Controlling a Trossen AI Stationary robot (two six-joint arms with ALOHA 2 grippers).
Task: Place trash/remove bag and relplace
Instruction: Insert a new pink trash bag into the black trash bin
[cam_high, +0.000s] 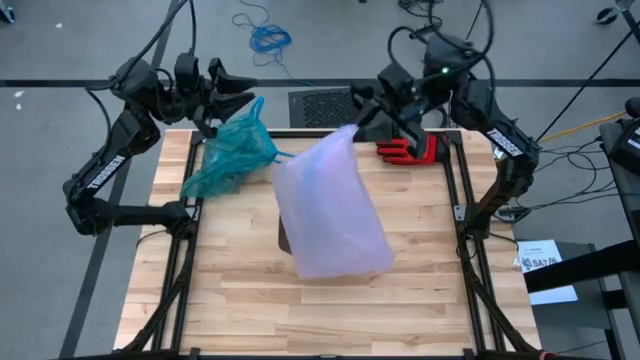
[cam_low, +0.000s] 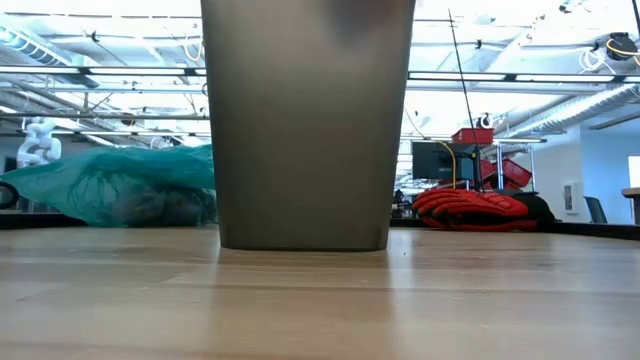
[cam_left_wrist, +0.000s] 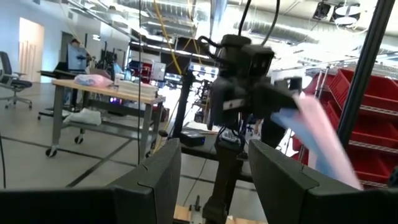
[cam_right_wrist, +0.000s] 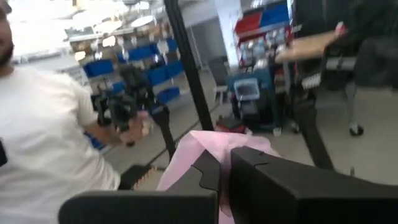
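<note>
- Right claw (cam_high: 352, 127), upper centre of the high view: closed on the top edge of the pale pink bag (cam_high: 330, 205). The right wrist view shows the same pink film (cam_right_wrist: 205, 149) bunched between the fingers.
- Pink bag hangs from that grip and spreads over the middle of the desk (cam_high: 250, 310), covering the bin; the low view shows the bin (cam_low: 305, 120) as a dark upright wall at frame centre, standing on the wood.
- Left claw (cam_high: 245, 88), upper left of the high view: fingers part open and holding nothing, just above the teal bag.
- Teal bag (cam_high: 232, 152) lies slumped on the desk's upper-left corner, apart from the pink bag; in the low view it sits at left (cam_low: 120, 185), with dark lumps showing through it.
- Red-and-black glove (cam_high: 410, 150) lies at the desk's upper right edge.
- A person in a white shirt (cam_right_wrist: 43, 137) shows at the left of the right wrist view.
</note>
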